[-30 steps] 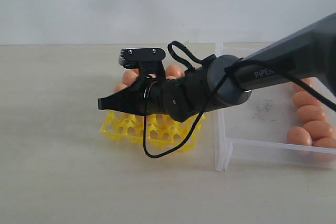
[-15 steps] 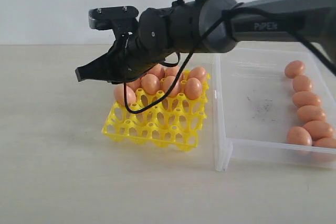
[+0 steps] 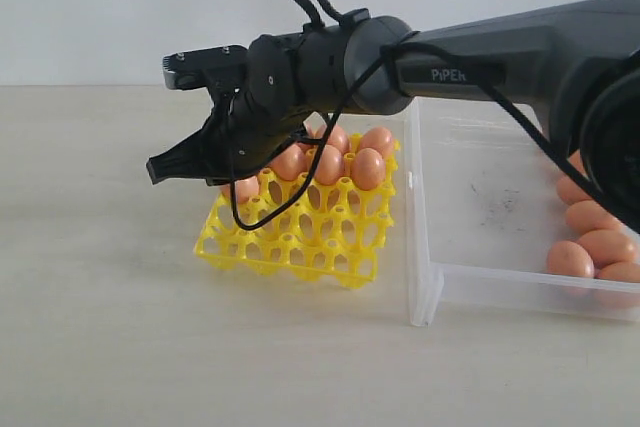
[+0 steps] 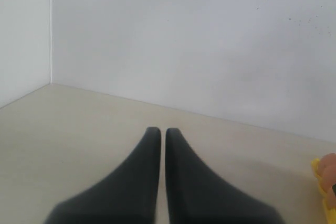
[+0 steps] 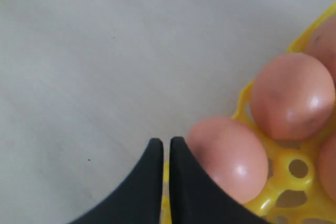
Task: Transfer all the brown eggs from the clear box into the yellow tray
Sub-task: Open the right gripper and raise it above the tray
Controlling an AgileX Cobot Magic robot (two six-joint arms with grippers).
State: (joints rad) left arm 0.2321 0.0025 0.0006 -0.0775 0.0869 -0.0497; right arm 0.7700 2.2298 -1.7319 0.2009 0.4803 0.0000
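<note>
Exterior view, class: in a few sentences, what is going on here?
The right gripper, shut and holding nothing, hangs just above the left edge of the yellow tray. Several brown eggs sit in the tray's back cups; the front cups are empty. More eggs lie along the right side of the clear box. The left gripper is shut and empty, off to one side.

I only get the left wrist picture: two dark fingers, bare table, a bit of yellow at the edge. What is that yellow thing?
Observer: A yellow tray, with brown eggs in its back rows.
Operator: Is the other arm near it?
Observer: Yes, the right gripper, shut and empty, is raised by the tray's left side in the exterior view.
Operator: Any eggs elsewhere?
Observer: Several lie in the clear box to the tray's right.
</note>
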